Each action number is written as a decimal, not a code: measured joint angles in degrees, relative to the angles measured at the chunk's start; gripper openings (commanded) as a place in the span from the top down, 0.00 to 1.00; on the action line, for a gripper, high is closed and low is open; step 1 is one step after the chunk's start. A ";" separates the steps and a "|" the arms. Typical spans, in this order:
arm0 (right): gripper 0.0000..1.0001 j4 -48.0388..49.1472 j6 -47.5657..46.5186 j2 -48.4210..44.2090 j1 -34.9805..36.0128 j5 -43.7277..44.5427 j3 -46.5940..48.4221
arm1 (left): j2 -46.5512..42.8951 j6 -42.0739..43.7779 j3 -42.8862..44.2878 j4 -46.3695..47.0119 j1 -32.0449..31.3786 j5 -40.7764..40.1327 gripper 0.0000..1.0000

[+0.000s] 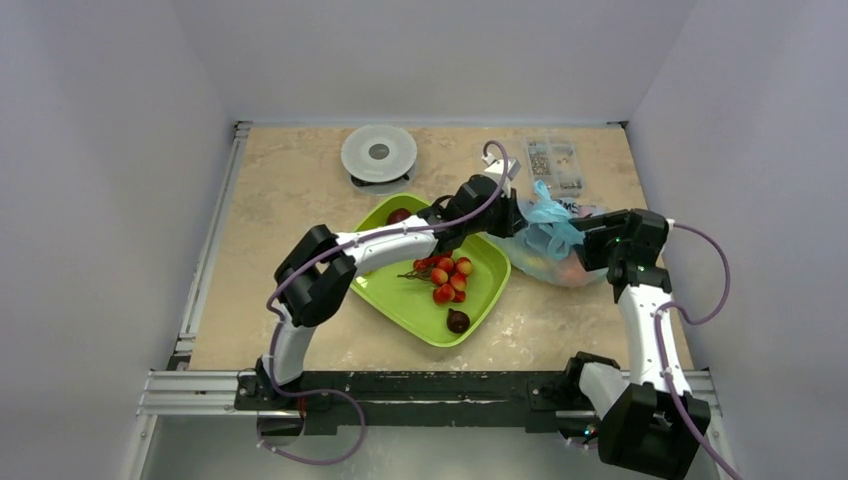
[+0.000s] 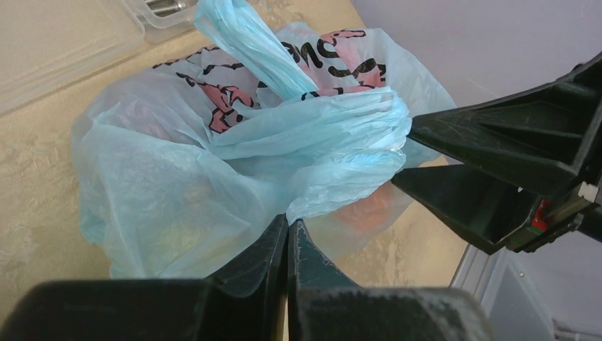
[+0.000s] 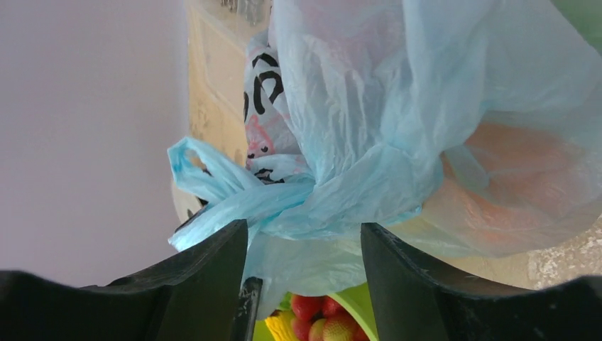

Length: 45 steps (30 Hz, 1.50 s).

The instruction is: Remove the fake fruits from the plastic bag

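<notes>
Fruits (image 1: pixel 458 320), many, on one tray (image 1: pixel 405 300); left end effector (image 2: pixel 287 226) pinches one bag (image 2: pixel 177 177), right end effector (image 3: pixel 304 229) spread.

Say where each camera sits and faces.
Top: overhead, behind the robot, looking down on table, tray and bag; left arm and right arm show.
Left wrist: on the left arm, facing the bag past the shut left hand; right hand at right.
Right wrist: on the right arm, facing the bag between its open fingers.
Shared: both wrist views show the bag's bunched neck.

Unreadable dark print (image 2: pixel 351 65) on plastic bag (image 2: pixel 163 192)
</notes>
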 measured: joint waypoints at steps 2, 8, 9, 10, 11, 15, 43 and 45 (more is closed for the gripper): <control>0.52 1.25 2.29 -0.26 0.00 1.29 -0.92 | -0.57 1.86 0.07 -0.63 -0.33 -0.55 0.59; 0.67 4.09 4.02 1.31 0.02 2.03 -2.80 | -1.18 13.25 5.57 -8.44 -2.36 -8.85 0.00; 0.66 4.28 4.04 1.66 0.02 2.05 -3.06 | -1.18 15.02 6.75 -9.14 -2.78 -9.99 0.00; 0.66 4.28 4.00 2.05 0.02 2.10 -3.19 | -1.11 17.44 8.44 -9.94 -3.32 -11.28 0.00; 0.66 4.35 3.76 2.56 0.02 2.34 -3.19 | -0.85 20.02 10.38 -10.34 -3.89 -12.41 0.02; 0.63 4.50 3.67 2.67 0.02 2.73 -3.19 | 1.97 29.29 19.19 -10.73 -5.79 -15.21 0.11; 1.00 9.79 2.89 7.78 0.02 5.92 -2.23 | 15.10 40.57 26.34 -11.39 -7.10 -15.58 1.00; 1.00 9.51 3.13 8.37 0.02 5.86 -1.25 | 12.87 37.92 22.93 -9.51 -7.02 -15.06 1.00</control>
